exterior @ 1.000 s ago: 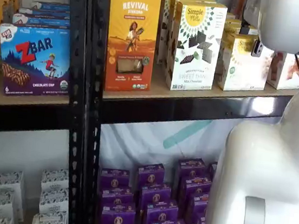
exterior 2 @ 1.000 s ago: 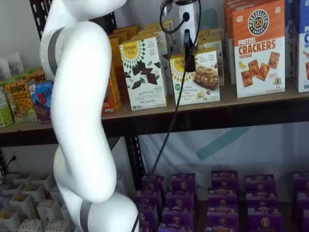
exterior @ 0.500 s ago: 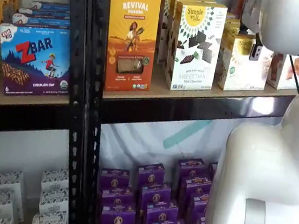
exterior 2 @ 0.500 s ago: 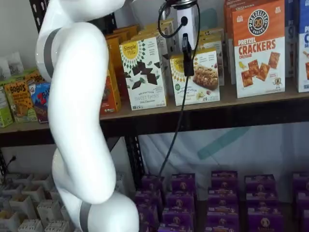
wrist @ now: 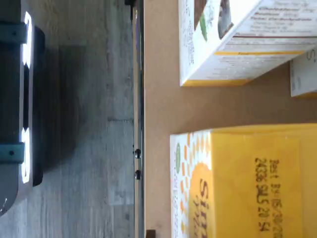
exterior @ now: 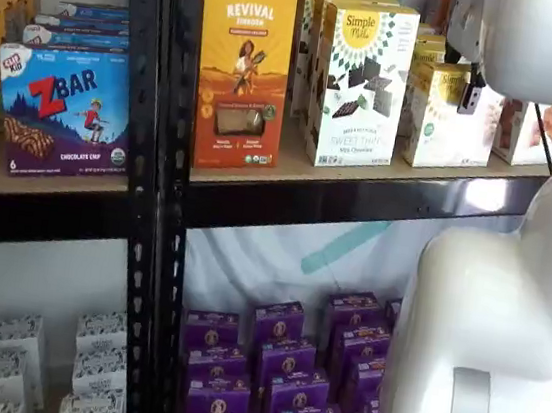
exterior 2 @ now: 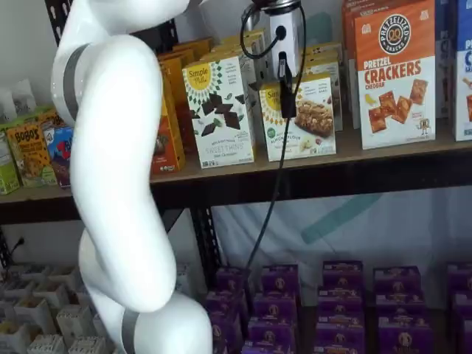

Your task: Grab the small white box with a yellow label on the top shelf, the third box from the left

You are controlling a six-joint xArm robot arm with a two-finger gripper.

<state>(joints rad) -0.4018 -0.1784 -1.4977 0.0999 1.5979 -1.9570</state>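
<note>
The small white box [exterior 2: 302, 118] is being presented on the top shelf [exterior 2: 310, 158] directly beneath the hand [exterior 2: 286, 92], its face upright, while the hand's opening cannot be told.

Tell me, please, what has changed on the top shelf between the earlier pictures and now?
The hand stayed at about the same height in front of the small white box; whether its fingers grip the box cannot be told. The arm's big segments shifted slightly. The small white box, the neighbouring cartons and the top shelf stayed where they were.
</note>
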